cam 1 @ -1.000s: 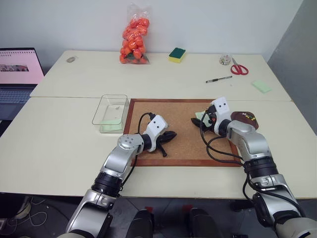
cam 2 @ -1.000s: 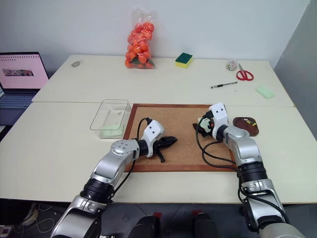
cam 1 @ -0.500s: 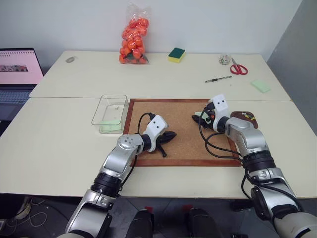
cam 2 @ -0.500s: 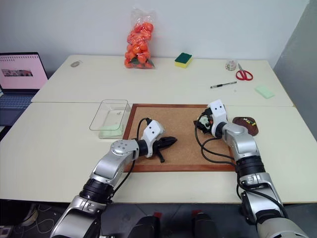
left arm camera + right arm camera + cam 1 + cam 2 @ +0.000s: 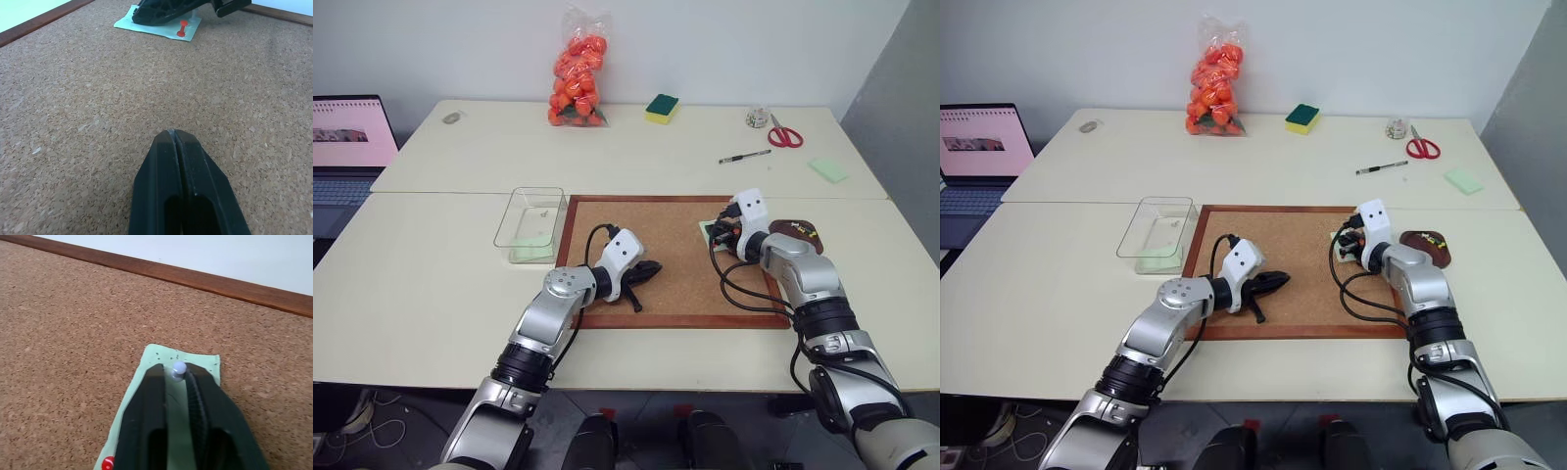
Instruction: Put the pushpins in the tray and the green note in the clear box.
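Note:
The green note lies on the cork board near its far right corner, pinned by a white pushpin and a red pushpin. My right gripper rests low over the note, shut on the white pushpin's head. My left gripper is shut and empty, hovering over the middle of the board. The dark brown tray sits just right of the board with a few pins in it. The clear box stands off the board's left edge.
At the back of the table are a bag of orange items, a green-and-yellow sponge, red scissors, a pen and a pale-green pad. A laptop sits at the far left.
My right gripper's fingers have closed from wide open onto the white pushpin on the note. The left arm has stayed still.

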Robot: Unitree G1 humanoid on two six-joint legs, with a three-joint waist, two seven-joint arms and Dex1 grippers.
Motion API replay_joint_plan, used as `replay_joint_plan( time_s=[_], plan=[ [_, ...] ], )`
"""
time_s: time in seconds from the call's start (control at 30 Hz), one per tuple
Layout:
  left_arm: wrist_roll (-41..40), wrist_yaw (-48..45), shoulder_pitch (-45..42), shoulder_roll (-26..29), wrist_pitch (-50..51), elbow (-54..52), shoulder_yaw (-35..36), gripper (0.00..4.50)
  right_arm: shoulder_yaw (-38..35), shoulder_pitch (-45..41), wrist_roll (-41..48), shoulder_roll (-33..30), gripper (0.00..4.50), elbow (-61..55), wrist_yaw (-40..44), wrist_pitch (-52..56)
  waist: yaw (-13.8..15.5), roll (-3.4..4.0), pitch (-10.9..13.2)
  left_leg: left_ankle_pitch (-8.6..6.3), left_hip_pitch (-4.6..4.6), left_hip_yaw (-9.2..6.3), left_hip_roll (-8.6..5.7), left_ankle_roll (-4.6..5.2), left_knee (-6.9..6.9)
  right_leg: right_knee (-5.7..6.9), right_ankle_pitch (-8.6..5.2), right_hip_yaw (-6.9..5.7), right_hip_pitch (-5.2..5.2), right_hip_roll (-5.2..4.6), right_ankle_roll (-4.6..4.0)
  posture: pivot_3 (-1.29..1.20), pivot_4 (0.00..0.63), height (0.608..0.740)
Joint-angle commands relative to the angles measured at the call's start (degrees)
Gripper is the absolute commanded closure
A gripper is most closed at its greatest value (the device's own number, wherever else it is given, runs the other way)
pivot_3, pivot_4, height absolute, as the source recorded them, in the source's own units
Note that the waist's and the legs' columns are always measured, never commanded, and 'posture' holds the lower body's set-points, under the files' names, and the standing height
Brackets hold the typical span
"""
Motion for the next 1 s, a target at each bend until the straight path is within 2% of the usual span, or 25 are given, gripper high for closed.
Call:
replay_joint_plan(
  time_s=[0.03,1.0],
  plan=[
    [-0.20,-0.44,0.10,0.10,0.26,-1.36,-0.51,4.50,-1.00,-1.92,-0.07,0.03,4.49,-0.49,0.19,-1.49,0.00,0.00,0.00,0.00,0.00,0.00,0.00,0.00,0.00,0.00,0.00,0.00,0.00,0.00,0.00,0.00,0.150,0.740],
    [-0.50,-0.59,0.50,-0.36,1.53,-1.92,-1.00,4.50,-4.15,1.79,2.44,-0.62,4.49,-12.65,0.28,-0.47,0.00,0.00,0.00,0.00,-0.02,0.01,0.00,0.00,-0.02,0.00,0.00,0.01,-0.03,-0.01,0.00,0.00,0.150,0.740]
  ],
)
